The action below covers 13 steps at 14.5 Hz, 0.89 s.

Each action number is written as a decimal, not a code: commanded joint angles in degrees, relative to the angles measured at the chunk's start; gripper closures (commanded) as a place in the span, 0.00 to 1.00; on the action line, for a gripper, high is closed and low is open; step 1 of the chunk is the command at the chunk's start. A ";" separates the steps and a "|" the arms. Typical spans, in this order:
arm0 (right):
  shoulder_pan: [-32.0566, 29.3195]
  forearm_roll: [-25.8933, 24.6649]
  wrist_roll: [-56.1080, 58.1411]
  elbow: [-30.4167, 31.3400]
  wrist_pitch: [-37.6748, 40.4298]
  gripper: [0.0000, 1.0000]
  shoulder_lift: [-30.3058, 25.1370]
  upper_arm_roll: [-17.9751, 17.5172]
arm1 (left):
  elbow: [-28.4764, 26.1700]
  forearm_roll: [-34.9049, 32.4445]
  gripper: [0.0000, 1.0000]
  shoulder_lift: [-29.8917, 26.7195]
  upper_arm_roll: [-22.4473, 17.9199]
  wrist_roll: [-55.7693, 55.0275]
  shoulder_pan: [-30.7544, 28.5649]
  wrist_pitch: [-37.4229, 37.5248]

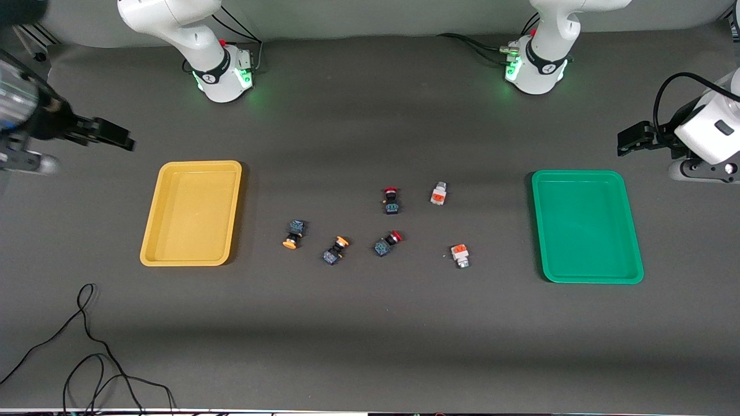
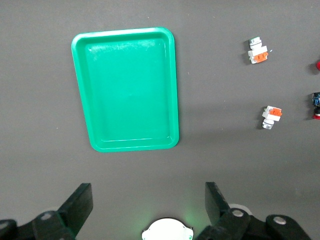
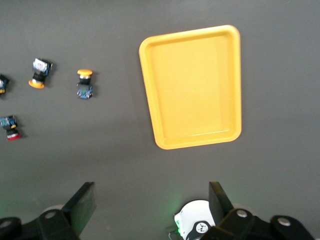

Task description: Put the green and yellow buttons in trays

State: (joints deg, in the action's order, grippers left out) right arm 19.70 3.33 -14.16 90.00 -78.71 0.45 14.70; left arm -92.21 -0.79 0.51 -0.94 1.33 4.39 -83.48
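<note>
Two black-bodied buttons with orange-yellow caps (image 1: 293,234) (image 1: 336,249) lie mid-table, toward the yellow tray (image 1: 199,167). Two white-grey buttons with orange blocks (image 1: 439,193) (image 1: 460,255) lie toward the green tray (image 1: 587,176). Both trays hold nothing. My left gripper (image 1: 633,138) is open and empty, up over the table edge beside the green tray (image 2: 125,90). Its view shows the white buttons (image 2: 257,51) (image 2: 271,116). My right gripper (image 1: 107,136) is open and empty, over the table beside the yellow tray (image 3: 192,85). Its view shows the yellow-capped buttons (image 3: 39,73) (image 3: 85,83).
Two black-bodied buttons with red caps (image 1: 391,200) (image 1: 387,243) lie among the others. Black cables (image 1: 87,346) trail on the table near the front camera at the right arm's end. The arm bases (image 1: 222,75) (image 1: 535,69) stand along the back edge.
</note>
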 commanded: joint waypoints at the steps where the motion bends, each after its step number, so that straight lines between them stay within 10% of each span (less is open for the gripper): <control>1: 1.65 4.04 -1.39 -1.67 -0.91 0.00 4.28 0.15 | -6.29 0.52 0.00 -3.76 0.06 -0.36 1.15 -3.25; 13: 13.43 12.04 -15.90 2.53 -24.70 0.00 25.65 0.15 | -16.42 3.69 0.00 -2.72 17.29 -29.60 8.33 -20.22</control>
State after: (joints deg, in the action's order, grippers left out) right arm 33.57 12.85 -29.19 90.90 -99.32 25.13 14.25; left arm -107.92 2.61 -3.42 16.40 -22.73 9.12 -100.92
